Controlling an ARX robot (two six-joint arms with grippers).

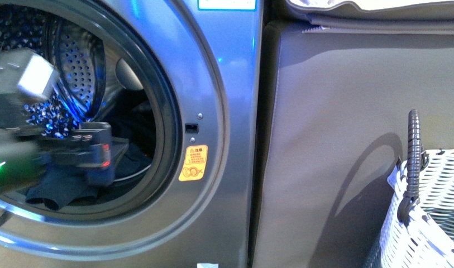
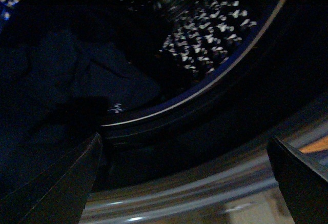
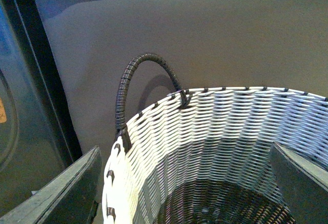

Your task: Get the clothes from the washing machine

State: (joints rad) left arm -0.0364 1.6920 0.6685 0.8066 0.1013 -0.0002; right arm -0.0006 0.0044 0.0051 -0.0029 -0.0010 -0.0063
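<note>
The grey washing machine [image 1: 235, 111] stands at the left with its round port open and the steel perforated drum [image 1: 79, 61] showing. Dark navy clothes [image 1: 132, 159] lie in the bottom of the drum. My left gripper [image 1: 111, 153] reaches into the port, open and empty, just above the clothes. In the left wrist view the clothes [image 2: 61, 90] lie beyond my open left gripper [image 2: 184, 183], with the port's rim [image 2: 205, 98] between. My right gripper [image 3: 184, 188] is open and empty over the woven basket's [image 3: 215, 126] mouth; it is out of the front view.
A brown ottoman [image 1: 347, 139] stands against the machine's right side, with a beige cushion [image 1: 375, 8] on top. The grey-white basket [image 1: 436, 212] with a dark handle [image 1: 414, 162] sits at the lower right. An orange sticker [image 1: 192, 163] is beside the port.
</note>
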